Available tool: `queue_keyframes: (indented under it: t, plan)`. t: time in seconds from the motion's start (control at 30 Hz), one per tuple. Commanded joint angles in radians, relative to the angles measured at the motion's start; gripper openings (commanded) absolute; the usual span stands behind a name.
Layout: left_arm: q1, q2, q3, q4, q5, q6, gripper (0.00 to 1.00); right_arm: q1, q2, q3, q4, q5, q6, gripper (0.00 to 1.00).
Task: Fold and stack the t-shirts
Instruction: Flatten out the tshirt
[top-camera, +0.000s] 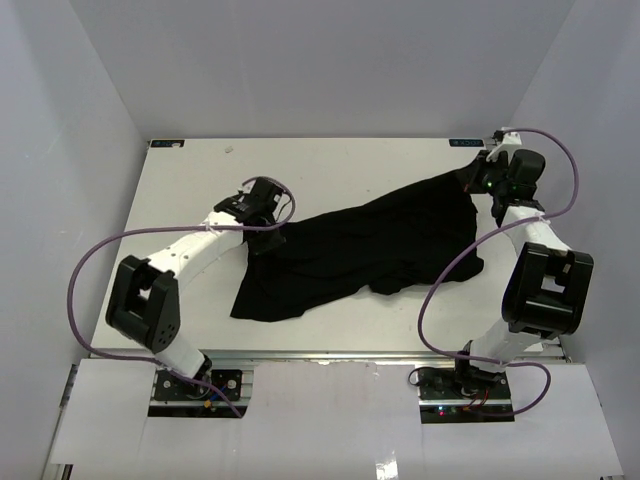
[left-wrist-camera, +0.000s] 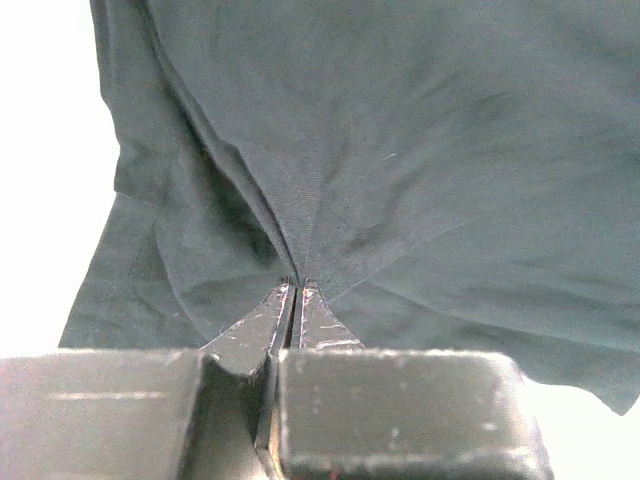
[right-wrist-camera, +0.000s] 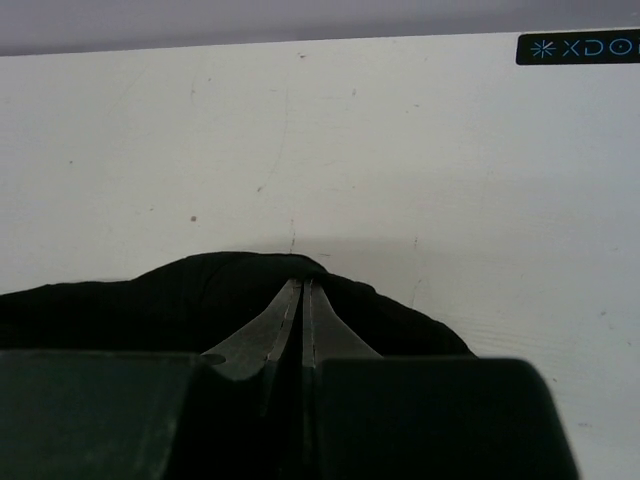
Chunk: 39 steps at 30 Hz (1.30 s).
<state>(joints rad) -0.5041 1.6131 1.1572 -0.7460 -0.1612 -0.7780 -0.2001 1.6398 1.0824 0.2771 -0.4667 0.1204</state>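
1. The t-shirt (top-camera: 370, 250), plain black, lies rumpled on the white worktop (top-camera: 330, 165). It stretches from the near left toward the far right corner. No fold is made yet and no second shirt is in view.
2. The left claw (top-camera: 272, 226) sits at the garment's left margin. In its wrist view the claw (left-wrist-camera: 297, 285) is pressed together on a small pinch of cloth. Creases fan out from the tips across the t-shirt (left-wrist-camera: 420, 150).
3. The right claw (top-camera: 478, 182) stands at the garment's far right end, near the far edge of the worktop. In its wrist view the claw (right-wrist-camera: 302, 285) is pressed together on a raised hump of the t-shirt (right-wrist-camera: 150, 290). Bare worktop (right-wrist-camera: 300, 130) lies beyond the tips.
4. The two grips sit at opposite ends of the cloth, well apart. This placement probably serves to draw the fabric taut and spread it flat before any fold.
5. From the left claw, the cloth runs forward and to the right, filling most of that wrist view. At the right claw, the cloth lies at and beneath the tips and trails off to the left of that view.
6. Which seam or corner either claw holds cannot be told. Neither logo nor neck tag shows.
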Motion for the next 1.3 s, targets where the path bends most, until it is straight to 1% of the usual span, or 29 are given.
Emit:
queue_keyframes:
  t: [0.0,0.13,0.3,0.43,0.53,0.57,0.8,1.0,1.17,1.27]
  plan:
    - [0.010,-0.162,0.129,-0.027,-0.069,0.023,0.08,-0.034,-0.070,0.056,-0.036,-0.070,-0.047,0.06]
    - [0.078,-0.238,0.240,-0.039,-0.116,0.043,0.08,-0.067,-0.118,0.106,-0.078,-0.101,-0.059,0.06]
    - [0.209,-0.295,0.375,-0.010,-0.153,0.091,0.08,-0.088,-0.208,0.155,-0.092,-0.107,-0.068,0.06]
    - [0.286,-0.285,0.522,0.020,-0.161,0.158,0.08,-0.114,-0.255,0.246,-0.087,-0.110,-0.042,0.06]
    - [0.312,-0.262,0.588,0.033,-0.158,0.186,0.08,-0.148,-0.276,0.301,-0.070,-0.115,0.002,0.06]
    - [0.326,-0.254,0.628,0.040,-0.156,0.189,0.08,-0.165,-0.281,0.344,-0.064,-0.116,0.015,0.06]
    - [0.346,-0.243,0.797,0.085,-0.140,0.204,0.08,-0.216,-0.302,0.539,-0.003,-0.112,0.142,0.06]
    - [0.346,-0.265,0.930,0.149,-0.147,0.232,0.08,-0.231,-0.319,0.706,0.062,-0.030,0.219,0.06]
    - [0.345,-0.337,0.929,0.261,-0.144,0.264,0.08,-0.231,-0.337,0.812,0.094,0.037,0.240,0.06]
    - [0.345,-0.404,0.886,0.327,-0.147,0.281,0.08,-0.231,-0.368,0.840,0.140,0.092,0.225,0.06]
